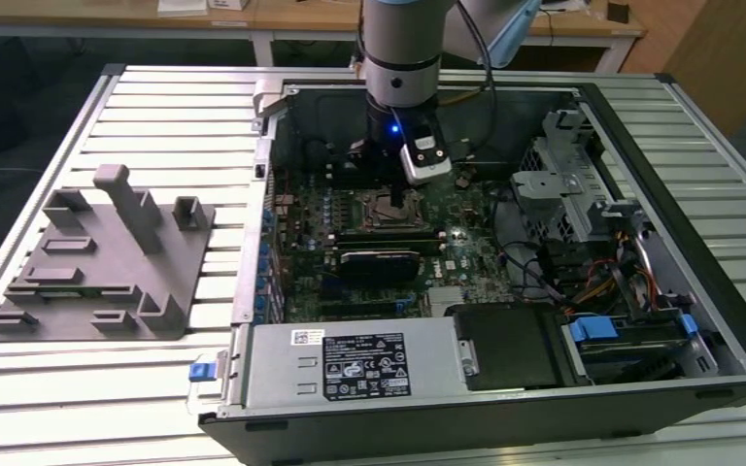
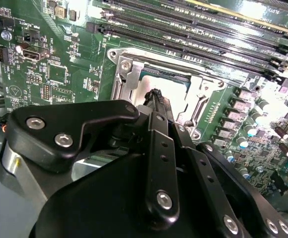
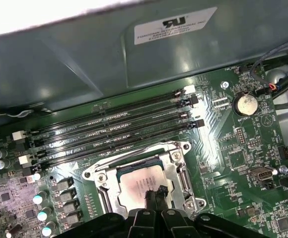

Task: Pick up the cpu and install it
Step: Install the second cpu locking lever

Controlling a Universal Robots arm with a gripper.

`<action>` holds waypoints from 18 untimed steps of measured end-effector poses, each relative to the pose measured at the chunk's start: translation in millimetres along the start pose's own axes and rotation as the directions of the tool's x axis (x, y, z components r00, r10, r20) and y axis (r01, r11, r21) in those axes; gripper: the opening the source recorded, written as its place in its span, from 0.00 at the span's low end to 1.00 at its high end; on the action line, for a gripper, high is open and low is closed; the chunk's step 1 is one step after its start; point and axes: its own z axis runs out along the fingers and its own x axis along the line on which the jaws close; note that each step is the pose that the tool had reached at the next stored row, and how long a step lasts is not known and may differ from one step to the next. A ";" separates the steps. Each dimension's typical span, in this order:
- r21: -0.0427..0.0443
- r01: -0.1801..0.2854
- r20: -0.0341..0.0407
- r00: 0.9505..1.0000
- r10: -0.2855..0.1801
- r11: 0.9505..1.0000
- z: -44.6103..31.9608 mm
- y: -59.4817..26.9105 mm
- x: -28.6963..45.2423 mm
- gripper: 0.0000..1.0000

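Note:
The cpu [image 3: 131,182] lies flat inside the silver-framed socket [image 3: 97,176] on the green motherboard, its silver top showing in both wrist views [image 2: 179,91]. My gripper [image 3: 154,192] hangs straight over it, and its dark fingertips [image 2: 157,95] are drawn together into one narrow point that rests on or just above the chip's top. Nothing sits between the fingers. In the exterior view the gripper [image 1: 403,199] reaches down into the open computer case over the socket [image 1: 381,210].
Memory slots [image 3: 114,133] run beside the socket, close to the case wall [image 3: 134,59]. A grey fixture block [image 1: 101,262] stands on the slatted table at the exterior view's left. A power supply [image 1: 347,364] and a drive cage [image 1: 567,184] crowd the case.

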 end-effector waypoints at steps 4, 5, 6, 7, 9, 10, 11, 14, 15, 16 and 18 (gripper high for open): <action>0.000 0.000 0.000 1.000 0.000 1.000 -5.0 0.1 -0.3 0.11; 0.000 0.000 0.000 1.000 0.000 1.000 -8.2 0.2 -0.5 0.11; 0.000 0.000 0.000 1.000 0.000 1.000 -11.7 0.3 -0.7 0.11; 0.000 0.000 0.000 1.000 0.000 1.000 -14.7 0.4 -0.9 0.11; 0.000 0.000 0.000 1.000 0.000 1.000 -18.3 0.5 -1.2 0.11; 0.000 0.000 0.000 1.000 0.000 1.000 -18.4 0.5 -1.2 0.11; 0.000 0.000 0.000 1.000 0.000 1.000 -18.4 0.2 -1.3 0.11; 0.000 0.003 0.000 1.000 -0.003 1.000 -18.5 -2.4 -2.0 0.11; 0.000 0.003 0.000 1.000 -0.003 1.000 -18.5 -3.6 -2.4 0.11; 0.000 0.004 0.000 1.000 -0.004 1.000 -18.5 -5.0 -2.8 0.11; 0.000 0.004 0.000 1.000 -0.004 1.000 -18.5 -8.6 -3.8 0.11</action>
